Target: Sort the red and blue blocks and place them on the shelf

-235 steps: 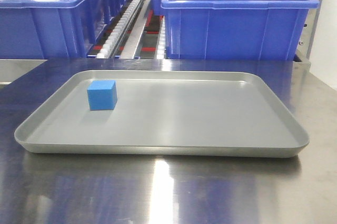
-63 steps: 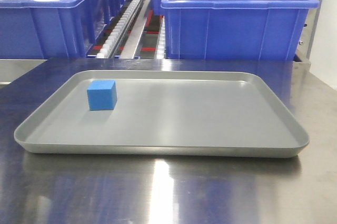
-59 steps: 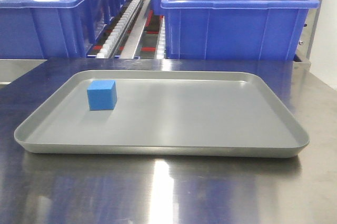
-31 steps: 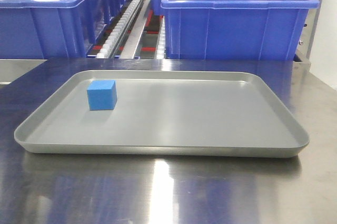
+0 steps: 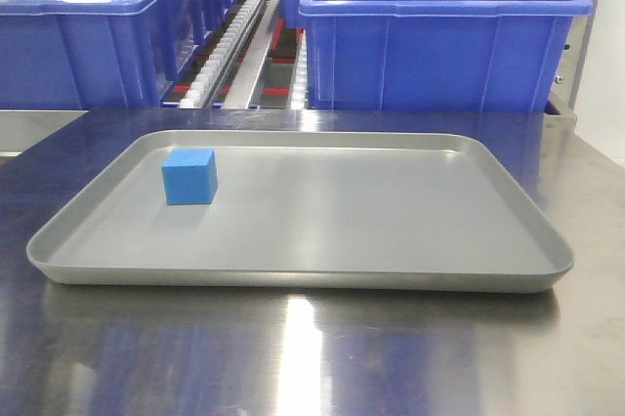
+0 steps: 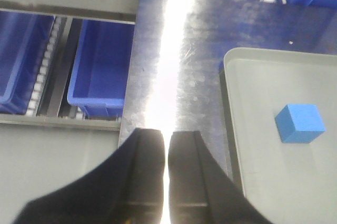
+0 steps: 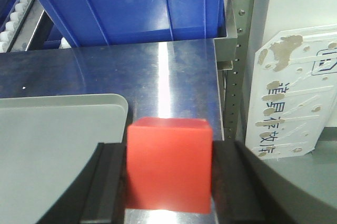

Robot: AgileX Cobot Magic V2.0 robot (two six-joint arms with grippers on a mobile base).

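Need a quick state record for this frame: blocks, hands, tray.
red block: small matte red cube, clamped in the right hand
blue block: small matte sky-blue cube, resting in the shallow grey metal tray, left side
left hand: shut, empty, over the steel-topped table beside the tray
behind table: large dark-blue plastic bins

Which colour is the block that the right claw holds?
Red. The block in the right claw shows best in the right wrist view.
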